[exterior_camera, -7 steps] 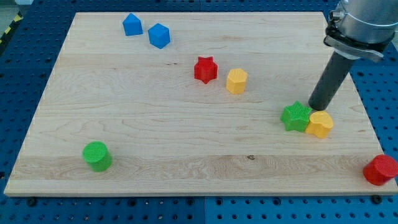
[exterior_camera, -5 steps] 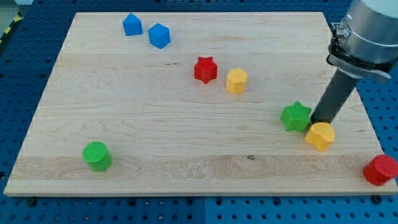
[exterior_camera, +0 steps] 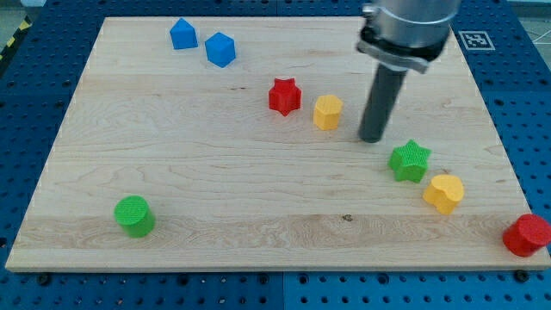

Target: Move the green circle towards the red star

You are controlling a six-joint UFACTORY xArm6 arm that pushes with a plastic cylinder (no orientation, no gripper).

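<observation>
The green circle (exterior_camera: pixel 134 214) sits near the board's bottom left corner. The red star (exterior_camera: pixel 284 96) lies in the upper middle of the board, far up and right of the circle. My tip (exterior_camera: pixel 371 138) rests on the board right of the middle, just right of a yellow hexagon block (exterior_camera: pixel 327 112) and up-left of a green star (exterior_camera: pixel 409 161). The tip is far from the green circle and touches no block.
A yellow heart-shaped block (exterior_camera: pixel 443 192) lies below-right of the green star. A red cylinder (exterior_camera: pixel 526 235) sits on the board at the bottom right. Two blue blocks (exterior_camera: pixel 182 34) (exterior_camera: pixel 220 48) lie at the top left.
My tip has left the green star and yellow heart and moved left and up towards the yellow hexagon. The yellow heart was nudged slightly down-right earlier.
</observation>
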